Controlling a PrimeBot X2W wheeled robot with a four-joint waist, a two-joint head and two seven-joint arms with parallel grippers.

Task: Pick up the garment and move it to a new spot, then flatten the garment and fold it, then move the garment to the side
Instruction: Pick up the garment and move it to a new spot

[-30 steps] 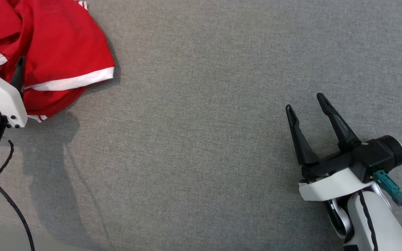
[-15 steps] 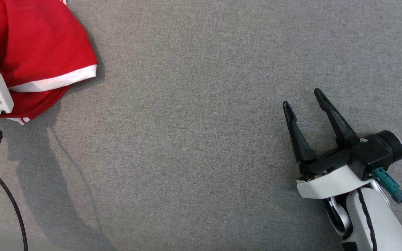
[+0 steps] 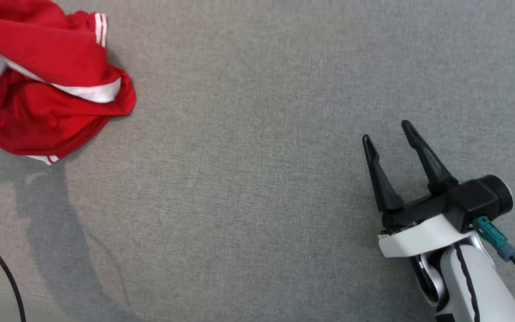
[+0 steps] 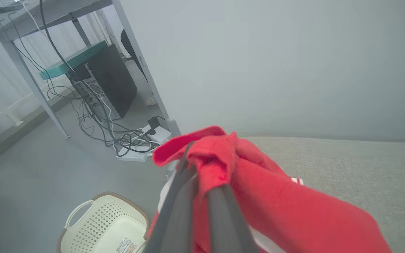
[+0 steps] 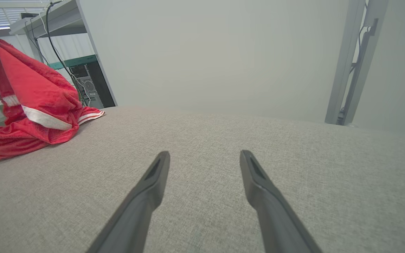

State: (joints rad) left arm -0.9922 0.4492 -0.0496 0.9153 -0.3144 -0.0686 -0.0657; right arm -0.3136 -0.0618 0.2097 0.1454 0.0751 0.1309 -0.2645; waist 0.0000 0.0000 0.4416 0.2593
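- Left hand (image 4: pixel 196 175) is clamped tight on a bunched fold of the red shirt (image 4: pixel 294 214), with cloth draped over its fingers.
- Crumpled, with white trim, the red shirt sits at the far left of the gray desk (image 3: pixel 257 188); its upper part is pulled up and its lower part rests on the desk.
- Right hand (image 3: pixel 387 133) is over the right side of the desk, fingers spread wide and empty, well apart from the red shirt.
- On the floor (image 4: pixel 30 175) beside the desk stands a white basket (image 4: pixel 100 226).
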